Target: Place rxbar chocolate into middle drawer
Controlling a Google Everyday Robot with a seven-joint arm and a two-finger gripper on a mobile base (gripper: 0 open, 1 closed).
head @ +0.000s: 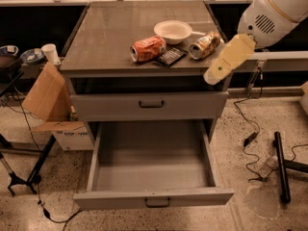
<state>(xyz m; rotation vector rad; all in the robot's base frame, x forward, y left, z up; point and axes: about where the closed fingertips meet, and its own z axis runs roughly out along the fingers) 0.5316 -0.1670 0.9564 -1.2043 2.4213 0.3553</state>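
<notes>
The rxbar chocolate [169, 57], a small flat black bar, lies on the cabinet top between a crushed orange can [148, 48] and a crushed gold-silver can [204, 44]. The middle drawer [153, 199], the deep grey one with a small dark handle, is pulled out wide and is empty inside. My gripper [215, 74], cream-coloured, hangs at the cabinet top's front right corner, pointing down and left. It is to the right of the bar and just below the gold-silver can, and holds nothing that I can see.
A white bowl [173, 31] stands behind the cans. The shallower grey drawer [151, 104] above the open one is shut. A cardboard box [45, 97] and stand legs [21, 177] are at left. Cables [250, 138] and a black bar [281, 165] lie on the floor at right.
</notes>
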